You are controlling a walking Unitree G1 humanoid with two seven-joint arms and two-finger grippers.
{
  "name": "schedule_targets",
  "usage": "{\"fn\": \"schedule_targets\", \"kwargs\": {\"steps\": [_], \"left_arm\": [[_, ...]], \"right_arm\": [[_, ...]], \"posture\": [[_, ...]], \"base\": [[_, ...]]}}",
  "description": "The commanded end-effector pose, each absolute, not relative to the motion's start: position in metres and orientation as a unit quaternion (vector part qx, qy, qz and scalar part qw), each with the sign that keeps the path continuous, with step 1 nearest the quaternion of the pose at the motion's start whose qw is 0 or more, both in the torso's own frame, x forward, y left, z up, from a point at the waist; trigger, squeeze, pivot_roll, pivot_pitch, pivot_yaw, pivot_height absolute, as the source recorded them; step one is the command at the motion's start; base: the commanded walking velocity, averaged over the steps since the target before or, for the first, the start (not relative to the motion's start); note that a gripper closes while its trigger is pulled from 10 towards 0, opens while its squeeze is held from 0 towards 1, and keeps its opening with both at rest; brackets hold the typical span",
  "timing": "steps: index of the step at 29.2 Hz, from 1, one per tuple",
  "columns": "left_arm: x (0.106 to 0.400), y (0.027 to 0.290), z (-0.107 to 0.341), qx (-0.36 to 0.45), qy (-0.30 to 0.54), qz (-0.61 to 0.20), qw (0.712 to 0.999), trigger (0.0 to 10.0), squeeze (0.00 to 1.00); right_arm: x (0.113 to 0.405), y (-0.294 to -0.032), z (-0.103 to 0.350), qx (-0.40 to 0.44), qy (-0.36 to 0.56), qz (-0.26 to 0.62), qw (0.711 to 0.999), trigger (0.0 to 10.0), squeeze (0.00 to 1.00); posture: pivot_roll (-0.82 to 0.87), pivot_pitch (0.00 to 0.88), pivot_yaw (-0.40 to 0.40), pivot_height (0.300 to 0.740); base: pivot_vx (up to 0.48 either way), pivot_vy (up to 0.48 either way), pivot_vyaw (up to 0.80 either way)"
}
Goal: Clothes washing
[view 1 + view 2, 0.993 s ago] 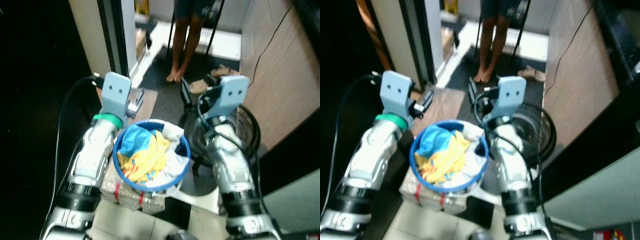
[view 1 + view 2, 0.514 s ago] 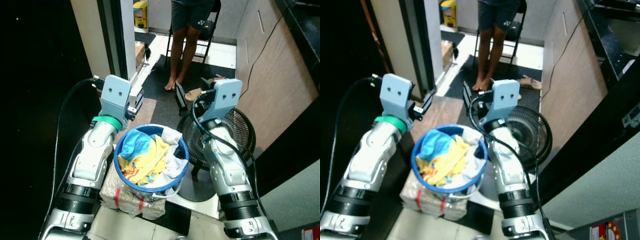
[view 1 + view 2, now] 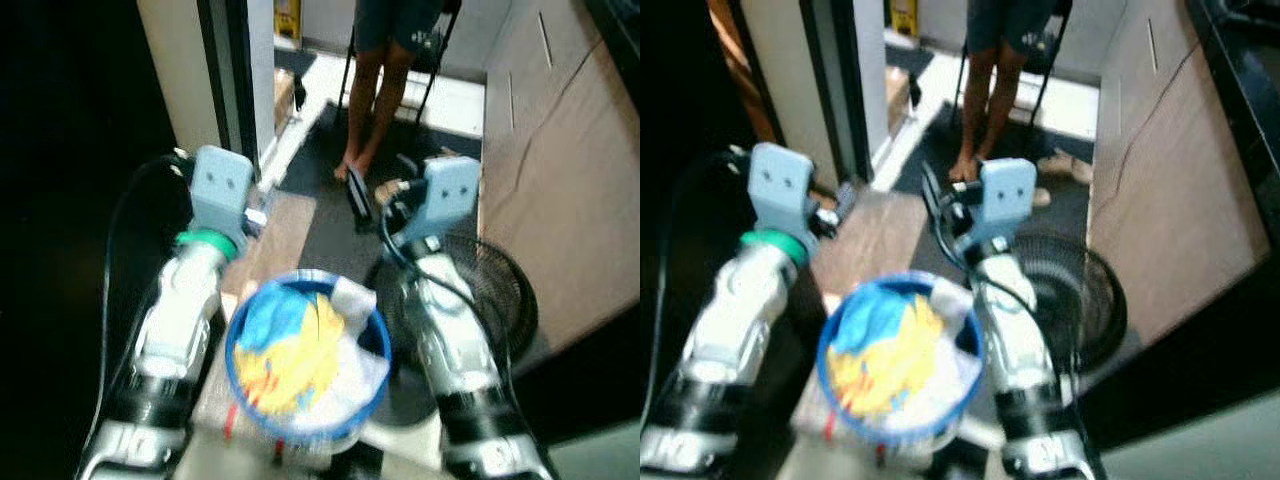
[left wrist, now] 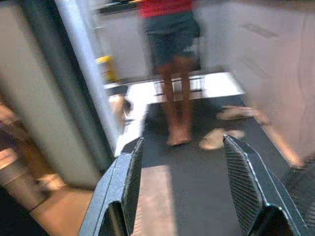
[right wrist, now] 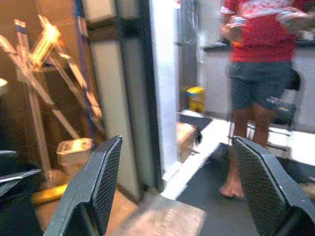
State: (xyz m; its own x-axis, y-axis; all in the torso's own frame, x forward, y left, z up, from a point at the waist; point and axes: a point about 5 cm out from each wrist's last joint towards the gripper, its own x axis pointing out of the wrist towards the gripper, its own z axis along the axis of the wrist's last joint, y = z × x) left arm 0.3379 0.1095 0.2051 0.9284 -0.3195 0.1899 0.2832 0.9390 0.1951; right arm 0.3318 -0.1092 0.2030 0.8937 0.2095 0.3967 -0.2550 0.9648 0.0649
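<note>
A blue round basket heaped with blue, yellow and white clothes sits between my two silver forearms, close below the head camera. My left gripper reaches forward past the basket's left side, its black fingers spread wide and empty. On the other side of the basket my right gripper is likewise open, with nothing between its fingers. Both point along the dark floor mat toward a standing person. The head views are blurred.
A person in a red shirt and dark shorts stands barefoot ahead, with sandals nearby. A floor fan lies right of the basket, before a wooden cabinet wall. A door frame stands at left. A silvery wrapped block shows under the basket.
The whole picture has shifted and blurred, so the camera moved. The basket stays between my forearms, and both grippers keep their spread.
</note>
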Motion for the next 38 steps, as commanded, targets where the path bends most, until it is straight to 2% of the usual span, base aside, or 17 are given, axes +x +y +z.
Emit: {"fn": "schedule_targets", "kwargs": {"steps": [1,26,31,33,38], "left_arm": [[0.337,0.119,0.200,0.088,-0.099,-0.142,0.981,10.0,0.00],[0.335,0.118,0.197,0.091,-0.097,-0.152,0.979,10.0,0.00],[0.332,0.116,0.172,0.086,-0.057,-0.176,0.979,10.0,0.00],[0.328,0.116,0.145,0.099,-0.019,-0.184,0.978,10.0,0.00],[0.322,0.117,0.129,0.100,0.002,-0.185,0.978,10.0,0.00]], "right_arm": [[0.331,-0.100,0.203,0.064,-0.196,0.131,0.970,10.0,0.00],[0.331,-0.100,0.202,0.064,-0.194,0.133,0.970,10.0,0.00],[0.332,-0.099,0.191,0.066,-0.175,0.133,0.973,10.0,0.00],[0.333,-0.100,0.172,0.060,-0.142,0.125,0.980,10.0,0.00],[0.329,-0.104,0.155,0.050,-0.115,0.121,0.985,10.0,0.00]], "posture": [[-0.06,0.000,0.030,0.740],[-0.05,0.000,0.030,0.740],[-0.05,0.000,0.029,0.740],[-0.06,0.000,0.028,0.740],[-0.06,0.000,0.025,0.740]], "base": [[0.000,0.000,0.00],[0.000,0.000,0.00],[0.000,0.000,0.00],[0.000,0.000,0.00],[0.000,0.000,0.00]]}}
